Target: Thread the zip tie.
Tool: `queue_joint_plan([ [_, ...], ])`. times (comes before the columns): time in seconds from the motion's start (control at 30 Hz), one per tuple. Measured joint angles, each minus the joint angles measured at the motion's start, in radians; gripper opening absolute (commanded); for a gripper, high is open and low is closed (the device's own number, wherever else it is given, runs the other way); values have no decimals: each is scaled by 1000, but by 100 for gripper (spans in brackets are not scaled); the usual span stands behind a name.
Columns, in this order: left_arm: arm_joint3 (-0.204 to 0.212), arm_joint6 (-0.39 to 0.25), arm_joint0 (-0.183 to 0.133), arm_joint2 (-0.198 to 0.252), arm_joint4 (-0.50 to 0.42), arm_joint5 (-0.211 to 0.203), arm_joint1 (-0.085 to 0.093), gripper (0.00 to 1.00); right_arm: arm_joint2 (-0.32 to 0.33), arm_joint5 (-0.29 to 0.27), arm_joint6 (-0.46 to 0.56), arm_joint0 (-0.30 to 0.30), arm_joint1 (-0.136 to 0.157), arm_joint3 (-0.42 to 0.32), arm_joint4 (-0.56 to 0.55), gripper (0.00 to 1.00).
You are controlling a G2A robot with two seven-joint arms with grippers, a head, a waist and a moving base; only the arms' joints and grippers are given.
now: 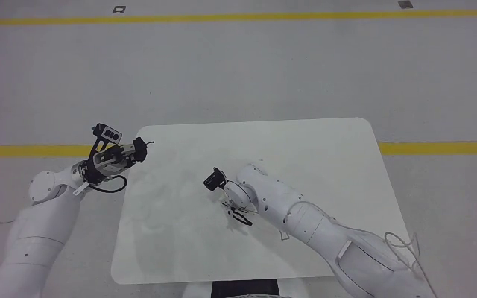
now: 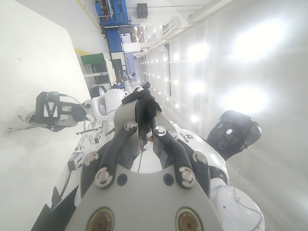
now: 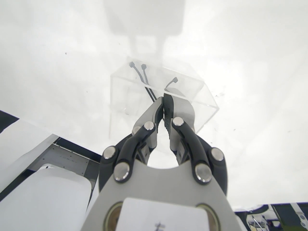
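Zip tie (image 2: pixel 140 153) is held but not threaded (no loop, head and tail still unjoined). My left end effector (image 1: pixel 141 148) is clamped on it, well apart from the clear box (image 3: pixel 207 97). Its long axis lies along that end effector, I judge, tip toward the box. My right end effector (image 3: pixel 163 97), pinched together, sits over the box's spare ties (image 3: pixel 138 72).

A white, round-cornered counter (image 1: pixel 313 149) stands on a pale grey floor (image 1: pixel 223 74) crossed by yellow lines (image 1: pixel 238 17) at top and mid-frame. Blue racks (image 2: pixel 115 5), a green cabinet (image 2: pixel 92 60) and bright ceiling lights (image 2: pixel 255 37) show in the hall beyond.
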Motion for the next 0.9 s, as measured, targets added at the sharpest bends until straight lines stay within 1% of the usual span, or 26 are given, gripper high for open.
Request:
queue_joint_plan([
  [0.13,0,0,0,0,0,0,0,0,45,-21,6,-29,22,-54,5,0],
  [0.23,0,0,0,0,0,0,0,0,91,-46,12,-56,43,-106,12,0],
  [0.43,0,0,0,0,0,0,0,0,196,-86,37,-120,88,-235,28,0],
  [0.5,0,0,0,0,0,0,0,0,248,-104,33,-152,106,-297,53,0],
  [0.53,0,0,0,0,0,0,0,0,264,-108,28,-161,110,-312,62,0],
  [0.57,0,0,0,0,0,0,0,0,296,-115,15,-180,119,-342,83,0],
  [0.7,0,0,0,0,0,0,0,0,404,-134,-71,-251,142,-417,176,0],
  [0.77,0,0,0,0,0,0,0,0,447,-156,-132,-284,150,-441,219,0],
  [0.83,0,0,0,0,0,0,0,0,475,-178,-189,-309,155,-455,248,0],
  [0.9,0,0,0,0,0,0,0,0,502,-217,-247,-332,160,-469,296,0],
])
